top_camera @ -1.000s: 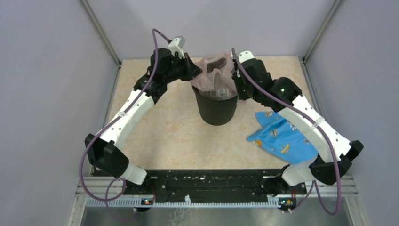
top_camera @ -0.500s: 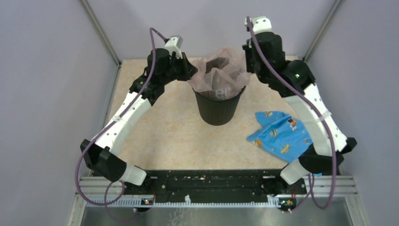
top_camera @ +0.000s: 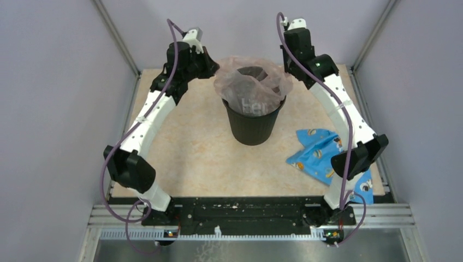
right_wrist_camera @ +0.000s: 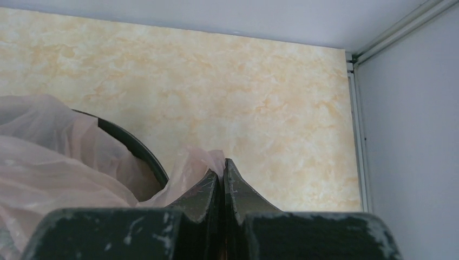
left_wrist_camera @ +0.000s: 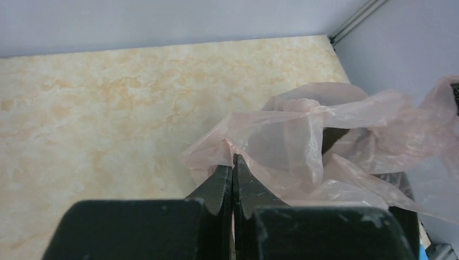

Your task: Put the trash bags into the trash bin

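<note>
Top external: the thin, crinkly, translucent pale-pink trash bag [top_camera: 251,82] is spread over the mouth of the round black trash bin [top_camera: 252,126]. Its film puffs up above the rim and the middle sags into a dark hollow. The bin is vertically ribbed plastic with tapered sides, wider at the rim than at the base. It stands upright toward the back of the table [top_camera: 191,153], which has a matte, beige, marbled surface.

Left wrist: my left pincer [left_wrist_camera: 233,165] is clamped on a bunched fold at the bag's left edge. The two black wedge-shaped jaws meet, with pink film caught at the tips. From there the film fans out to the right in glossy, wrinkled sheets.

Right wrist: my right pincer [right_wrist_camera: 222,169] is closed the same way, pinching a small peak of film at the bag's right edge, just outside the bin's curved black rim. The jaw faces are scuffed with pale scratches.

I hold opposite edges, so the bag hangs stretched between my pincers across the bin opening.

A crumpled blue cloth [top_camera: 319,155] with a cartoon print lies on the table to the right of the bin, apart from it and partly under my right arm.
</note>
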Action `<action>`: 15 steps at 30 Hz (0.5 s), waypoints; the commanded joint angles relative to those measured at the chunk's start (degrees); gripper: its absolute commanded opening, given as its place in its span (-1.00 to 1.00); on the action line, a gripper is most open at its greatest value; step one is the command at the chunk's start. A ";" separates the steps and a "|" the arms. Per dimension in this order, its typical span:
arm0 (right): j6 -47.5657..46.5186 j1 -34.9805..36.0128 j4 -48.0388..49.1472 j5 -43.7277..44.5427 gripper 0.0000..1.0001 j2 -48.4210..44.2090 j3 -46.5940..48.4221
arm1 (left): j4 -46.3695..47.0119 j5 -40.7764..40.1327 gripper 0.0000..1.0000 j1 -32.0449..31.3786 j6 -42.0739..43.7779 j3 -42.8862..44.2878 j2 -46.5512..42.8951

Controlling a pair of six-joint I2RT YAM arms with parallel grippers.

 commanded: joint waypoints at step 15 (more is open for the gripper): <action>7.55 -10.28 4.28 -10.39 -1.00 11.54 0.34 | 8.98 13.90 -1.00 6.52 -6.60 -4.68 8.92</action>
